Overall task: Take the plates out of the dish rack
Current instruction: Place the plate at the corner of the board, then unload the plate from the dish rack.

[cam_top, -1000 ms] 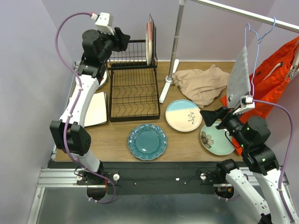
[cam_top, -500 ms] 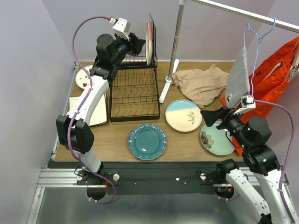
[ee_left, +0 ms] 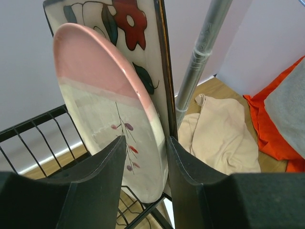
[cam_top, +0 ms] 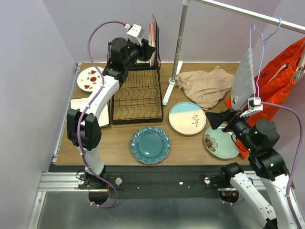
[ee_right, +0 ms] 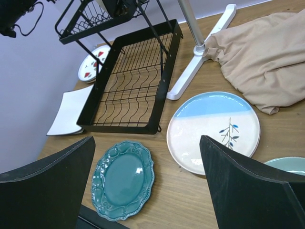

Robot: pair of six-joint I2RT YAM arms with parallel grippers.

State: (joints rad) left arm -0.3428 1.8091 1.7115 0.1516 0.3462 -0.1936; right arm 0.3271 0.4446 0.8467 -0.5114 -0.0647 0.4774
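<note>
We see the left gripper (ee_left: 145,143) at the far rack (ee_right: 119,128), fingers around the standing pink plate (ee_left: 102,109). We cannot tell if they squeeze it. The right gripper (ee_right: 147,143) hangs wide apart, holding nothing.

The wooden table (cam_top: 119,143) carries a black dish rack (cam_top: 136,95) at its back left. A teal plate (cam_top: 150,144) lies just in front of the rack. A cream-and-blue plate (cam_top: 187,118) lies to the rack's front right, with a pale green floral plate (cam_top: 220,142) farther right. Left of the rack lie a red-fruit plate (cam_top: 89,78) and a white square plate (cam_top: 97,112). Just right of the rack stands a white stand foot (cam_top: 170,88), with a beige cloth (cam_top: 207,85) beyond it.
</note>
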